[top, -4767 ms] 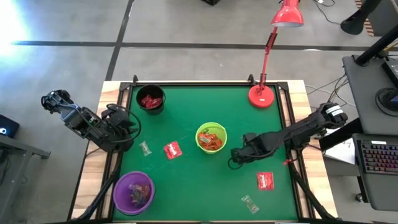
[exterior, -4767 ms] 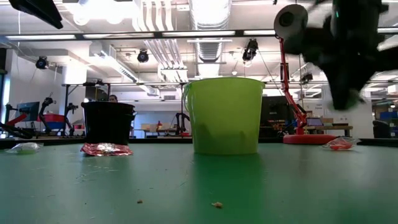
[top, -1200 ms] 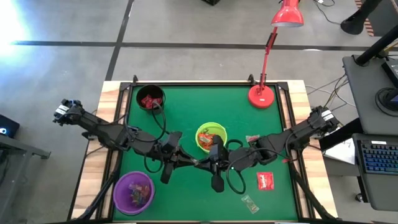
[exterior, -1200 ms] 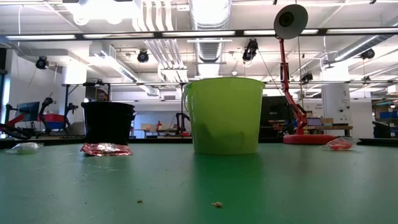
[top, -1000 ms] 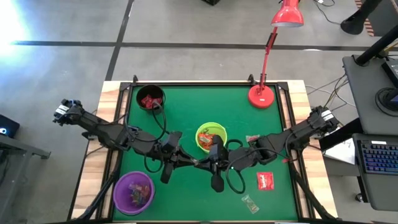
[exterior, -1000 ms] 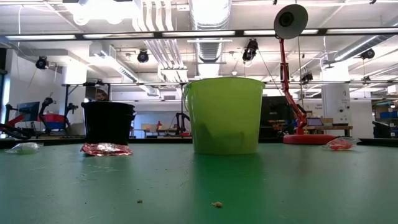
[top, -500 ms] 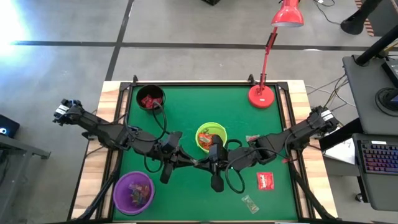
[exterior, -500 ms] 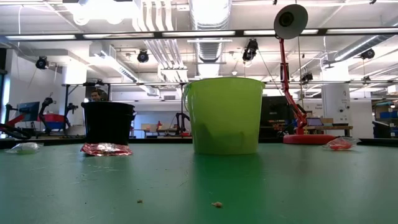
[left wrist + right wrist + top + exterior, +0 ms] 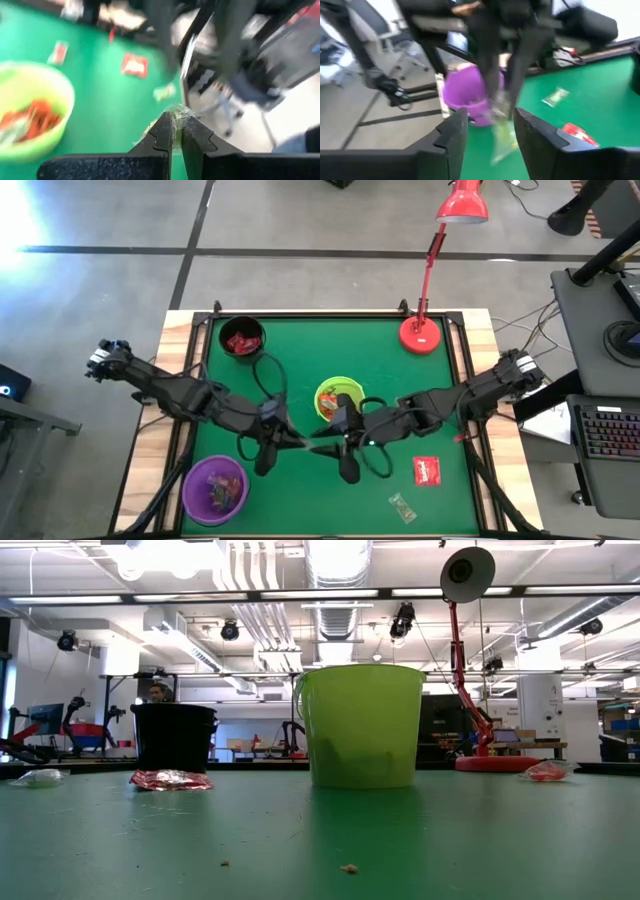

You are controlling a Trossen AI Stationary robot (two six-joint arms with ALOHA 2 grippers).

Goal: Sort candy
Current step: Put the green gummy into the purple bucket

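Fingers: left (image 9: pixel 173 131) pinch clear-wrapped candy (image 9: pixel 176 113) | right (image 9: pixel 490 131) spread, around it | hand-off blurred in wrist views

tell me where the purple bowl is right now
In the high view the purple bowl sits at the table's near left corner, below the left arm and left of the lime-green bowl.

Three bowls (image 9: pixel 339 401) spread on table (image 9: pixel 300 340): one centre, one far left corner, one near left. Lamp (image 9: pixel 421 332) placed far right. Loose candy (image 9: pixel 427 471) scattered near right.
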